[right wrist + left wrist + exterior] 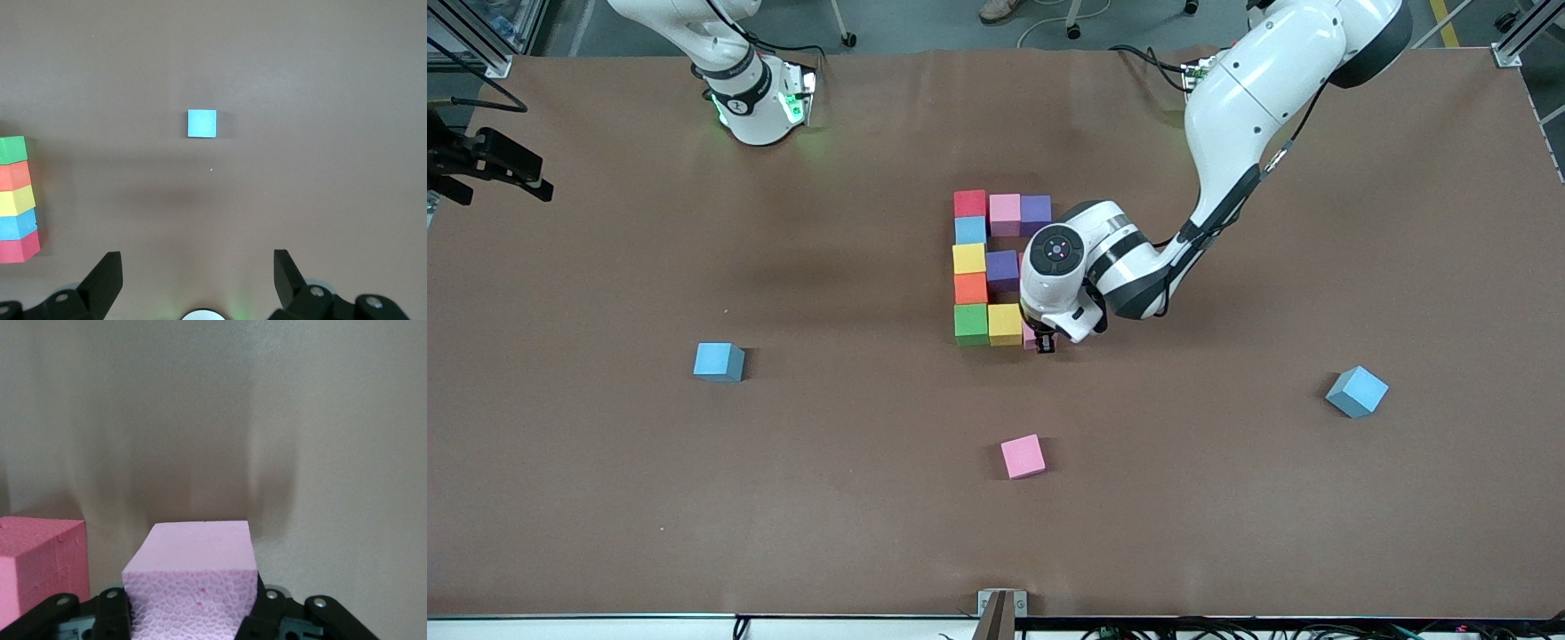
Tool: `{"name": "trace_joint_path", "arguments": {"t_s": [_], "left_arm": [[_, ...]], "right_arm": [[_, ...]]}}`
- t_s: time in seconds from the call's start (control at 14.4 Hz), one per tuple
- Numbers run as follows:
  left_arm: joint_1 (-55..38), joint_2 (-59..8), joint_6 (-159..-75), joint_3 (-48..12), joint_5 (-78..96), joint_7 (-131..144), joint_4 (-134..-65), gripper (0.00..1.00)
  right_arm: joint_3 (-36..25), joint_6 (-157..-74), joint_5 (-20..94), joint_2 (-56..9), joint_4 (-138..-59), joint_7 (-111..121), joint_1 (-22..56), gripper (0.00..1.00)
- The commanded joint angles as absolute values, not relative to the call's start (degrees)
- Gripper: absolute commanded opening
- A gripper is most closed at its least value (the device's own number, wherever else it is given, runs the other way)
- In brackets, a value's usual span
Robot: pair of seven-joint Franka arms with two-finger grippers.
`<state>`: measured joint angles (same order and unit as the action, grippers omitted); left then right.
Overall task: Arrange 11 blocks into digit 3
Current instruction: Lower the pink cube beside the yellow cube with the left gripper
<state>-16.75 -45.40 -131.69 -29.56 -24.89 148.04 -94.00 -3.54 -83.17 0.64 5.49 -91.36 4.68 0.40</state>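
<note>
The digit 3 (996, 267) sits in the middle of the table (605, 489), made of blocks that touch. The left gripper (1042, 341) pinches a pink block (193, 587) at the near end of the figure, just beside the yellow block (1005, 322). The left wrist view shows the squeeze up close; the front view hides most of that block under the arm. The right gripper (197, 280) waits with its fingers spread wide, holding nothing, high over a blue block (202, 123). Another pink block (1022, 456) lies nearer the front camera.
</note>
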Motion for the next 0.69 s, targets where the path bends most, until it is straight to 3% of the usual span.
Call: {"name": "trace_joint_path", "arguments": {"t_s": [0.0, 0.14, 0.28, 0.35, 0.63], "left_arm": [[-17.75, -46.75, -131.31, -29.09, -25.93, 147.66, -91.59, 0.38], [-17.75, -46.76, -131.31, -29.0, -25.93, 147.66, -91.58, 0.46], [-17.67, -46.76, -131.31, -29.0, -25.84, 147.66, -91.49, 0.72], [-17.67, -46.84, -131.31, -29.0, -25.93, 147.57, -91.49, 0.98], [-17.67, -46.32, -131.13, -29.0, -26.02, 146.35, -91.06, 1.0]], "right_arm": [[-2.81, -83.76, 0.0, 6.68, -92.46, 4.83, -0.53, 1.0], [-2.81, -83.67, -0.61, 6.68, -92.37, 5.19, -0.44, 1.0], [-2.72, -83.67, -1.23, 6.68, -92.37, 5.19, -0.35, 1.0], [-2.72, -83.67, -1.23, 6.68, -92.37, 5.19, -0.35, 1.0], [-2.72, -83.5, -1.14, 6.68, -92.46, 5.19, -0.35, 1.0]]}}
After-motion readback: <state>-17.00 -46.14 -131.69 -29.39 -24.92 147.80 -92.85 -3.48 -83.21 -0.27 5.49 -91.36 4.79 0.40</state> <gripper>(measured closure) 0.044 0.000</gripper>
